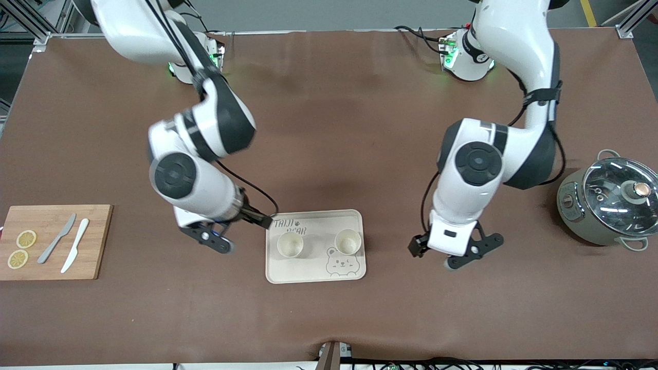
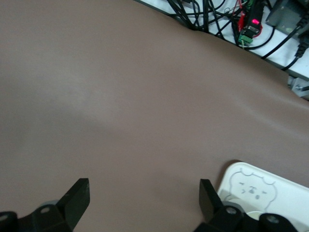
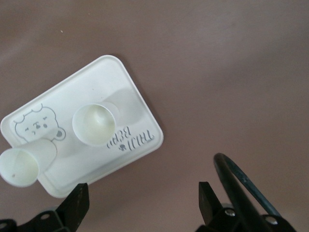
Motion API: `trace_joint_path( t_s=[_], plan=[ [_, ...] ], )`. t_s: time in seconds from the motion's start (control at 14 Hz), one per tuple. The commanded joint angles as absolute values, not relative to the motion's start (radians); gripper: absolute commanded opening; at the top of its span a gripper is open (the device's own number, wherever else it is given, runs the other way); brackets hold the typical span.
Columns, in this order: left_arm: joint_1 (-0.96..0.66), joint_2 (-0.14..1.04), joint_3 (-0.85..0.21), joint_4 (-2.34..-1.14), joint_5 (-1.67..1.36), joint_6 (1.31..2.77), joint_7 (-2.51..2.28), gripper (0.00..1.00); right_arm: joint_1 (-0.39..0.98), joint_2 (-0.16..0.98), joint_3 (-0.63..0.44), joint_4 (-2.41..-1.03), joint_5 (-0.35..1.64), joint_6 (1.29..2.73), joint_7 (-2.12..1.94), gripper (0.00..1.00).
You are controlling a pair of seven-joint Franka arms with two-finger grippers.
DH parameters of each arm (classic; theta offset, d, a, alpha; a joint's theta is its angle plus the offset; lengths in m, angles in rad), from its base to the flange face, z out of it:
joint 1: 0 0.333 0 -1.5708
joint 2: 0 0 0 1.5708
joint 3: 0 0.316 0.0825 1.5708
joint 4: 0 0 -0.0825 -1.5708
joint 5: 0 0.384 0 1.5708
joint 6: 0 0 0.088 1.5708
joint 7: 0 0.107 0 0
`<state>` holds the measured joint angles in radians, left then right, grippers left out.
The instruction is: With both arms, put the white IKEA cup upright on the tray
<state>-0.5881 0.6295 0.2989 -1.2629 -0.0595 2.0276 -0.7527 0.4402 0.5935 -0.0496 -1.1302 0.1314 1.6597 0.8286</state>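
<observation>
Brown cloth covers the whole bench, and near the middle of its front edge we see the cream tray (image 1: pixel 314 270) with bear lettering. Two white cups stand upright on it, mouths open to the ceiling: one cup (image 1: pixel 290 245) toward the right arm's end, the other cup (image 1: pixel 348 241) toward the left arm's end. We judge the placing done, so the coming move is likely a retreat.

Our right gripper (image 1: pixel 218 241) hangs just beside the tray's edge at the right arm's end, closest to the first cup; its fingers (image 3: pixel 77 203) are spread wide and hold nothing. Our left gripper (image 1: pixel 462 254) hangs over bare cloth, apart from the tray toward the left arm's end, fingers (image 2: pixel 77 198) likewise spread and empty.
</observation>
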Motion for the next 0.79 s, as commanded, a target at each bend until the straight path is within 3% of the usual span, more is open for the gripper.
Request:
trace_joint_path(
  t_s=[0.0,0.21,0.71],
  plan=[
    [-0.539,0.528,0.285,-1.354,-0.078,1.982,-0.614,1.00,0.384,0.454,-0.037,-1.180,0.141,1.535,0.734,1.00],
    [-0.486,0.456,0.285,-1.425,-0.078,1.967,-0.477,1.00,0.310,0.343,-0.037,-1.231,0.140,1.427,0.600,1.00],
    [-0.388,0.306,0.285,-1.583,-0.078,1.965,-0.211,1.00,0.175,0.036,-0.041,-1.563,0.031,1.480,0.272,1.00]
  ],
)
